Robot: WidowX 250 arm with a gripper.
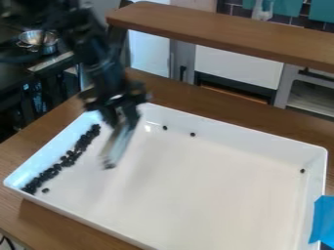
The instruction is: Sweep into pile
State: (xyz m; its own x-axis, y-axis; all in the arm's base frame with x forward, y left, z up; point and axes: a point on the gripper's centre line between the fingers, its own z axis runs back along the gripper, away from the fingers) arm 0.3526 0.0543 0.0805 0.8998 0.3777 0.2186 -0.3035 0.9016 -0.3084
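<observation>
Small black bits (51, 173) lie in a long, bumpy line along the left side of the white tray (196, 195). Two more sit near the back wall, and one is near the right wall. The tray's walls stand up all around them. The gripper (121, 116) is over the tray's back left part, with a long, shiny thing (118, 144) under it. It is too blurry to tell how wide the gripper is or what it holds. Blue tape (323, 219) is on the right edge. The tray sits on a brown wood table (39, 212), with a wood shelf (221, 31) behind and a metal bowl (39, 38) back left.
</observation>
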